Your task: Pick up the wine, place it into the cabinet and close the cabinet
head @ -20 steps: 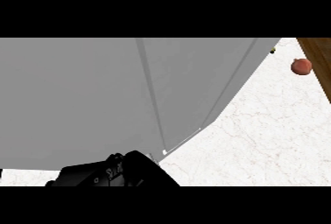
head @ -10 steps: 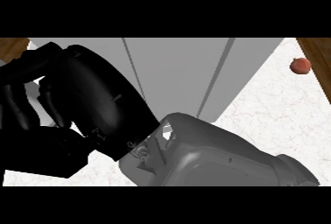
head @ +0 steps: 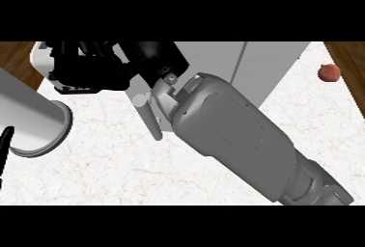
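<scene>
My right forearm (head: 235, 140) comes in from the lower right and runs up to the left. Its black right hand (head: 107, 62) sits at the top left, just left of the grey cabinet (head: 249, 62). A pale rounded shape (head: 43, 58) shows behind the hand; I cannot tell whether it is the wine. No bottle shows plainly anywhere. A thin grey bar (head: 148, 118) hangs below the wrist. At the left edge stands a grey cylinder with a rimmed base (head: 32, 125), with only a black sliver of the left hand (head: 6, 144) showing.
A small red fruit (head: 328, 72) lies on the white marble counter (head: 128, 169) at the far right. Brown wood borders the counter at the top left (head: 18, 62) and the top right (head: 349, 62).
The right hand has moved up and away, towards the top of the view, and takes up less of it. The grey cylinder has come into view at the left edge.
</scene>
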Motion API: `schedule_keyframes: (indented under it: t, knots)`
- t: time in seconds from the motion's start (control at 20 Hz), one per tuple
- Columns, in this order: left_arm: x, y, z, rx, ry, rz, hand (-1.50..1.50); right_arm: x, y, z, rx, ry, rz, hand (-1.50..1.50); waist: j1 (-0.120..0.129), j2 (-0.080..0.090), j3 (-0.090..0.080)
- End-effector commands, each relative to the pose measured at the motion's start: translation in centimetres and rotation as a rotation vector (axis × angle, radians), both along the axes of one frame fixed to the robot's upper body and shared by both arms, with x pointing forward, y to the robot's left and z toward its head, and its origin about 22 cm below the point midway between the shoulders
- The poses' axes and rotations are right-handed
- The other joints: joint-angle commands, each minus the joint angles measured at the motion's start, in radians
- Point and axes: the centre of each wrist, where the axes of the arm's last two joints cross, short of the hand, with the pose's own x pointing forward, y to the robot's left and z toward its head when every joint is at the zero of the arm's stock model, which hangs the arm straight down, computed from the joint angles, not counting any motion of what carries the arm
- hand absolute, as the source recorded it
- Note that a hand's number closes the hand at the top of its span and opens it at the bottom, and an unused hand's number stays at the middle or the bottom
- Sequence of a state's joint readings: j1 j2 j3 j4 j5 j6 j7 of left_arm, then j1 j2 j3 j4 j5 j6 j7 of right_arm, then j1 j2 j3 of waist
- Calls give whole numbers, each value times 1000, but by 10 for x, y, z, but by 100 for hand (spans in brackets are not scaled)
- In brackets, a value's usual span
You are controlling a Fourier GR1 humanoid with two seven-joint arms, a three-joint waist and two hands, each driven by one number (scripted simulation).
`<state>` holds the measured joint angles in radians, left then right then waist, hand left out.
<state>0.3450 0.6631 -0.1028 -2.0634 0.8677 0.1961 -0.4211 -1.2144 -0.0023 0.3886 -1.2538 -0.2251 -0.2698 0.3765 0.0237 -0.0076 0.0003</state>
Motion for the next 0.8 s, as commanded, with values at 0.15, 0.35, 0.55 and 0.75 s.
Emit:
schedule_keyframes:
  t: [0.15, 0.35, 0.55, 0.75]
  knots:
    - [-4, -9, 4, 12, -3, -24, -150, 36, -11, -20, -15, 18, -54, 150, 0, 10, -1]
    - [10, 0, 8, 14, -5, -23, -150, 58, -34, -37, -47, -36, -113, 150, 1, 18, -1]
    - [10, -3, 6, -6, -8, -14, -150, 69, -55, -41, -93, -44, -141, 150, 5, 18, -1]
    - [18, -5, 15, -3, -20, -31, -150, 70, -55, -38, -91, -58, -138, 150, -4, 19, -1]
